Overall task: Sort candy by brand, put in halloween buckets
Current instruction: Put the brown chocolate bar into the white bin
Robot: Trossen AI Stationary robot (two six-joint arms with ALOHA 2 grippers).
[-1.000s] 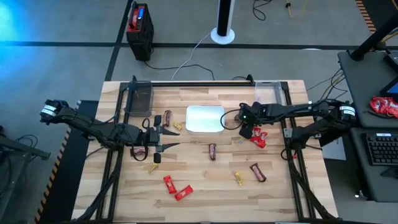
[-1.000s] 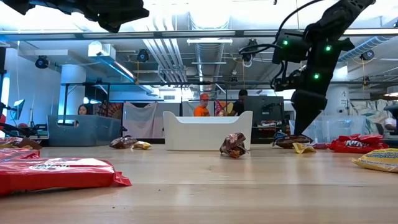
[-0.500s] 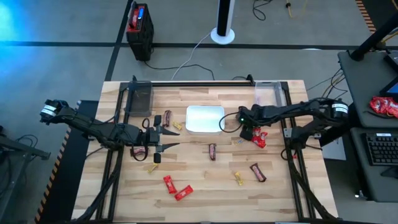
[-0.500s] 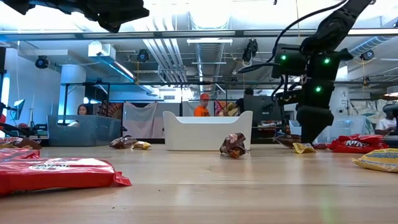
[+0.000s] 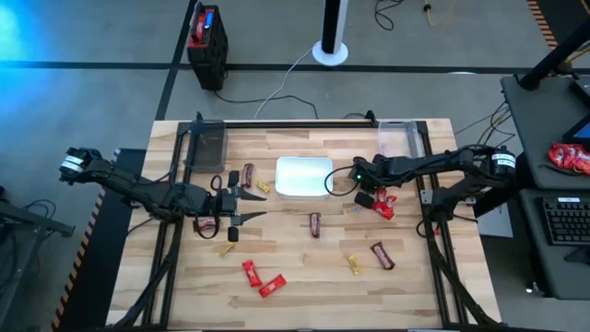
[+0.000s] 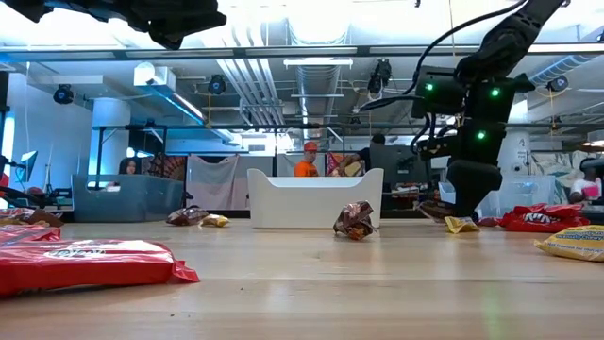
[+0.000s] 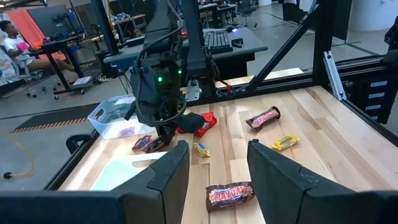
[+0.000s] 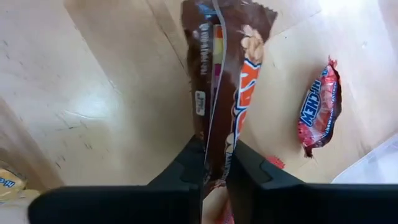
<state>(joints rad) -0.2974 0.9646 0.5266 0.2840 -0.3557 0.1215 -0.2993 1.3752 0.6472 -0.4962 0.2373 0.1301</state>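
Right end effector point(image 5: 366, 196) is down at the table point(image 5: 304, 267) just right of the white tray point(image 5: 304, 177), and its fingers point(image 8: 186, 168) are nipped tight on a dark brown bar point(image 8: 227, 74), the wrapper squeezed in the narrow slit between them. That pinch shows best in the right wrist view; from overhead the arm hides the bar entirely. The same wrist view catches a red-wrapped candy point(image 8: 318, 109) lying on the wood close by. Level across the table, the right end effector point(image 6: 469, 203) hangs low beside a small yellow piece point(image 6: 460, 225), to the left of the red wrappers point(image 6: 538, 219). Left end effector point(image 5: 249, 205) sits on the left half of the table, fingers point(image 7: 169, 174) spread well apart and gripping nothing, another brown bar point(image 7: 231, 195) lying on the table between them. A clear tub point(image 5: 395, 136) stands at the far right corner, a second tub point(image 5: 208, 140) at the far left
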